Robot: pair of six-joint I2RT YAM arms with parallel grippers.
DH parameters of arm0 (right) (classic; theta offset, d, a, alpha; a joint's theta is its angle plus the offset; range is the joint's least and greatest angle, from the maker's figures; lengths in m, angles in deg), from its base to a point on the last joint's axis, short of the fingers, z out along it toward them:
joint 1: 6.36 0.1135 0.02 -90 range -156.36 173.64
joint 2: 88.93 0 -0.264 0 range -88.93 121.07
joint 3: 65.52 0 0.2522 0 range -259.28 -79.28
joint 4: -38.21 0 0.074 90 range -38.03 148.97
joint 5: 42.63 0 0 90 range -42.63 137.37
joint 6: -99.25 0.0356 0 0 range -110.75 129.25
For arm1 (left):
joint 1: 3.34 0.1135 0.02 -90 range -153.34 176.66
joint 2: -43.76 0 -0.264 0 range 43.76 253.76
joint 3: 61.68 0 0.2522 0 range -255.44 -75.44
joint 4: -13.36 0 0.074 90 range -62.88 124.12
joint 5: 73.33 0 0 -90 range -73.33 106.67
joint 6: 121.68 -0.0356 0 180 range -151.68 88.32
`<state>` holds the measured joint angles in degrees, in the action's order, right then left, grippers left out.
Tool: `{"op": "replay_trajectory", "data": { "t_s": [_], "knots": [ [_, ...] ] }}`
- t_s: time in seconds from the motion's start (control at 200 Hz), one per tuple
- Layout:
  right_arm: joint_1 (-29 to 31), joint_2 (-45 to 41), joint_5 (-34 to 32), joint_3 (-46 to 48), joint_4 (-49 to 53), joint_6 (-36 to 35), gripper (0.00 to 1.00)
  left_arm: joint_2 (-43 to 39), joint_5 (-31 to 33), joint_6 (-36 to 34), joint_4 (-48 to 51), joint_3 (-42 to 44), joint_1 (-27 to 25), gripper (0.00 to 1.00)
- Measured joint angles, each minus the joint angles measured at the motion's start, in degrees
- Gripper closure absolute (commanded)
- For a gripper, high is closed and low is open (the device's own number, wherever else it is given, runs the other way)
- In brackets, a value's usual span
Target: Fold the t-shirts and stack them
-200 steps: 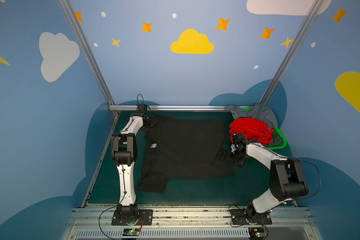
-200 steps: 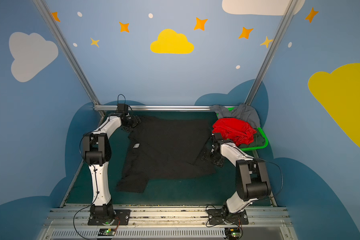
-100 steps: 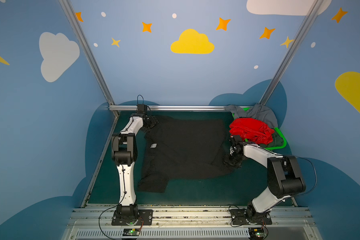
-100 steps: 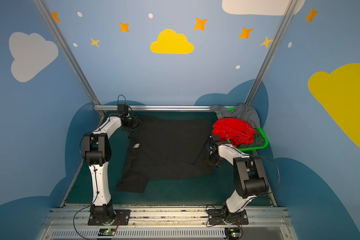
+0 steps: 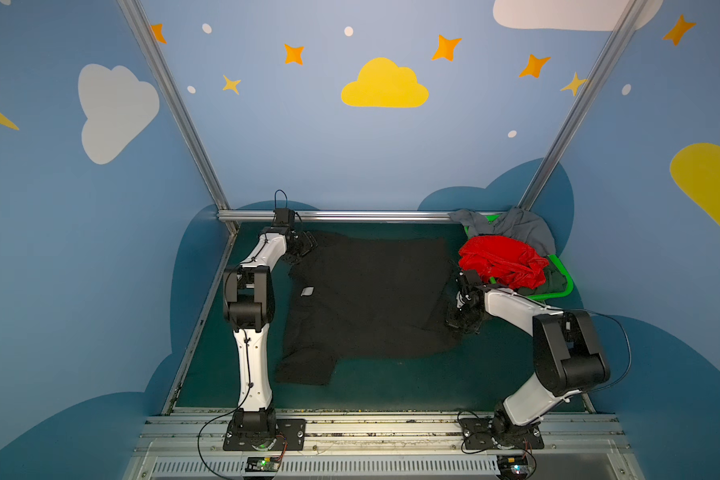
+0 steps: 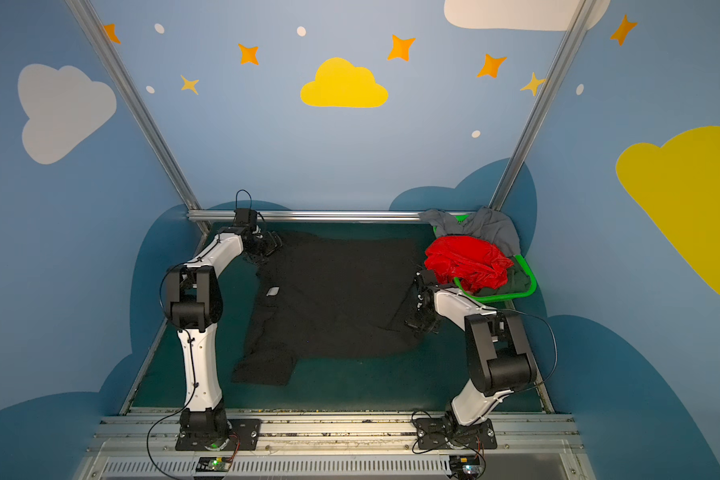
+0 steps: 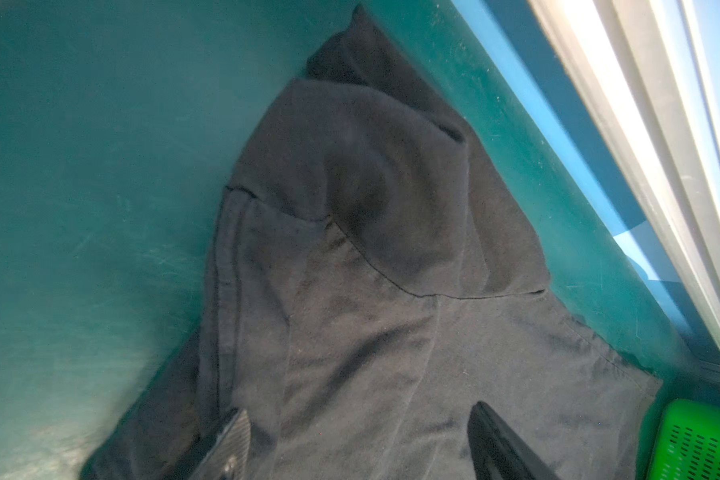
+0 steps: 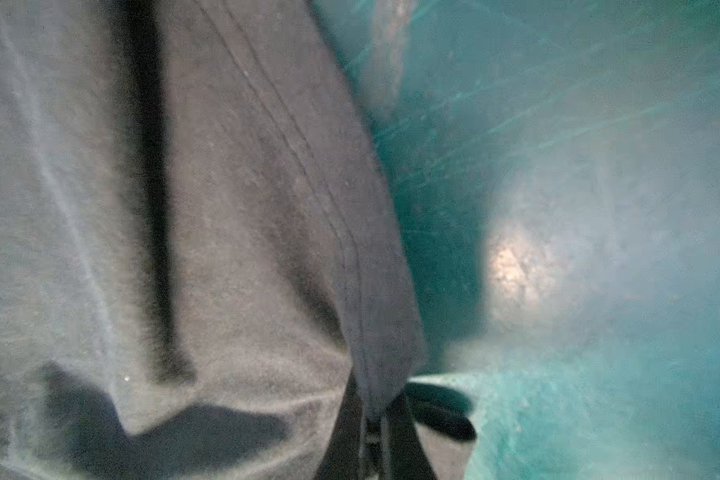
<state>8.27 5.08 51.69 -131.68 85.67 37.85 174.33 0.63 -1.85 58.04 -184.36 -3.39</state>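
We see the black t-shirt (image 5: 371,299) spread flat on the teal table (image 5: 391,386) between the two arms, its small white neck label (image 5: 307,291) facing up near its left edge and one sleeve reaching toward the front. The bright green basket (image 5: 563,291) stands at the far right corner of the table, just beside the black shirt's right edge, and it is heaped full. The red t-shirt (image 5: 499,259) lies bunched on top and spills over the rim nearest the table's middle. The grey t-shirt (image 5: 520,228) is draped over the basket's back edge against the wall rail. The dark green t-shirt (image 5: 555,280) shows only as a strip tucked under the red one on the right side. In the left wrist view a corner of the basket's slotted wall also shows beyond the black cloth. The left gripper (image 7: 358,411) sits over the black shirt's far left sleeve with its fingers spread wide and cloth beneath them; we cannot tell whether they touch it. The right gripper (image 8: 375,399) is down at the shirt's right edge, its fingers pressed together and pinching the stitched hem.
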Motion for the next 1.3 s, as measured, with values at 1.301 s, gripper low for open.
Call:
{"op": "replay_trajectory", "data": {
  "t_s": [1.301],
  "knots": [
    [0.1, -16.0, -5.3, 9.7, 7.3, 6.8, 0.91, -2.6, 1.2, -0.8, -0.6, 7.8, 0.0, 0.00]
  ]
}}
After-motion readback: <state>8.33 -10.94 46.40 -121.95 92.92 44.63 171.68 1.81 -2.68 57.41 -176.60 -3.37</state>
